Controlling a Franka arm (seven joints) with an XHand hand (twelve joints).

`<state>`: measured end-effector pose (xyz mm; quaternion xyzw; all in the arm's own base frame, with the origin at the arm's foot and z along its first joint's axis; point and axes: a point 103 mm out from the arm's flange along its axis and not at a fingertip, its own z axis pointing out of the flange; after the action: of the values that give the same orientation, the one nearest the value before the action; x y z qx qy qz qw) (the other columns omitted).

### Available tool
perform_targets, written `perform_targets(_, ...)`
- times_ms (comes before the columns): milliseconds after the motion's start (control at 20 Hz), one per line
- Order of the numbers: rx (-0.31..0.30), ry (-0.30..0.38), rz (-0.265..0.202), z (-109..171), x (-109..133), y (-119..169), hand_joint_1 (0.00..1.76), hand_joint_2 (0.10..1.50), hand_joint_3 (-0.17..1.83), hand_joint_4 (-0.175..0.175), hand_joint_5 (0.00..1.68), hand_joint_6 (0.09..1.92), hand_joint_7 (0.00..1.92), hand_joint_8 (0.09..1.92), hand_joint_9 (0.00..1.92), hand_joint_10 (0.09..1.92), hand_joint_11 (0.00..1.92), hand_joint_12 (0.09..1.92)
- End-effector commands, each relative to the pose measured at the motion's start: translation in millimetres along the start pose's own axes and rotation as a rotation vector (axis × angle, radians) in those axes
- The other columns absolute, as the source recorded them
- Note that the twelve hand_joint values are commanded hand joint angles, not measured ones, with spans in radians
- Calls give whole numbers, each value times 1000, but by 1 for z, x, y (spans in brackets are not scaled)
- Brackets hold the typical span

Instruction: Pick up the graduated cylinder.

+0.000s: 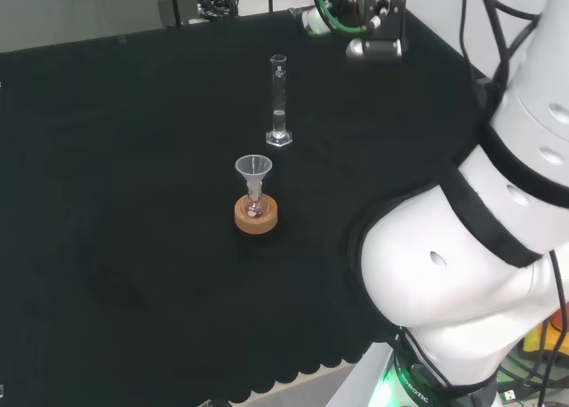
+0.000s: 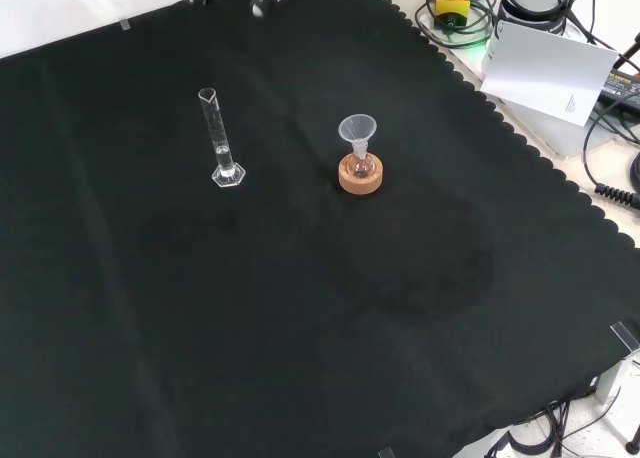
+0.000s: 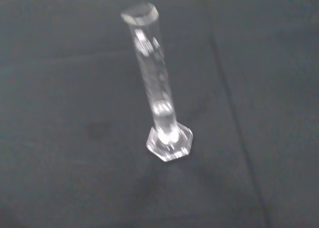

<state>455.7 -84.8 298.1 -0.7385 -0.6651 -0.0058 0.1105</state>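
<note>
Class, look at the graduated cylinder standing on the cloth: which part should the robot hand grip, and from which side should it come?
Probably the bare tube of the cylinder at mid-height, approached level from the side. It stands upright on a small hexagonal foot, tall and narrow, so a low or top push might tip it. The funnel stands apart, nearer in the head view, leaving the sides free.

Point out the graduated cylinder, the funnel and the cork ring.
graduated cylinder (image 2: 220, 138), front view, on the middle of its clear tube.
funnel (image 1: 253, 168), head view, on its wide cone.
cork ring (image 2: 361, 181), front view, on its outer side wall.
</note>
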Motion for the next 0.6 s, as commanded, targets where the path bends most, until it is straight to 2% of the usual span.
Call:
perform_targets(50,-59,147,-41,47,-27,75,478,1186,-175,-42,277,87,102,613,353,613,174,1365)
perform_targets(600,-35,246,-95,94,-32,104,577,1118,-175,-47,330,87,190,648,402,646,202,1366)
